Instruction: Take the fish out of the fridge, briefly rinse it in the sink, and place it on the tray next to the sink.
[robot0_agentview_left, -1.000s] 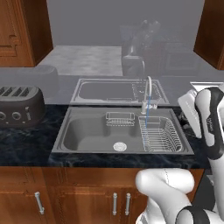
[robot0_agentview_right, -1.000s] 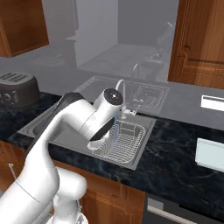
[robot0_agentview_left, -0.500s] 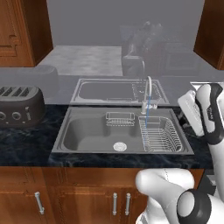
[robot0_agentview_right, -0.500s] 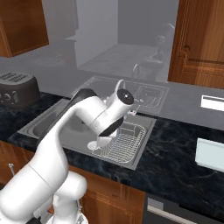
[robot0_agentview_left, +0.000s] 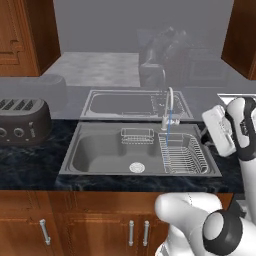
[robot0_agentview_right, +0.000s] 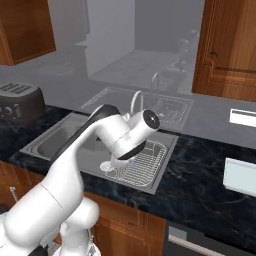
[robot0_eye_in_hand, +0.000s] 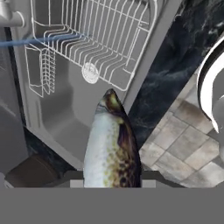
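Left base view: sink (robot0_agentview_left: 100, 150) sunk in the dark tabletop (robot0_agentview_left: 30, 167), wire dish rack (robot0_agentview_left: 182, 155) at its right end, faucet (robot0_agentview_left: 169, 107) running a thin blue stream; toaster (robot0_agentview_left: 22, 120) at far left.

Right base view: pale tray (robot0_agentview_right: 241, 176) on the tabletop, well right of the sink.

Hand view: end effector (robot0_eye_in_hand: 113, 177) clamped narrow on the fish (robot0_eye_in_hand: 111, 146). Pale speckled belly, brownish back, pointed end aimed at the rack, over the sink's edge.

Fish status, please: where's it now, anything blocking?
Gripper shut on fish. Fish held over sink edge. Water running. Tray nothing on it.
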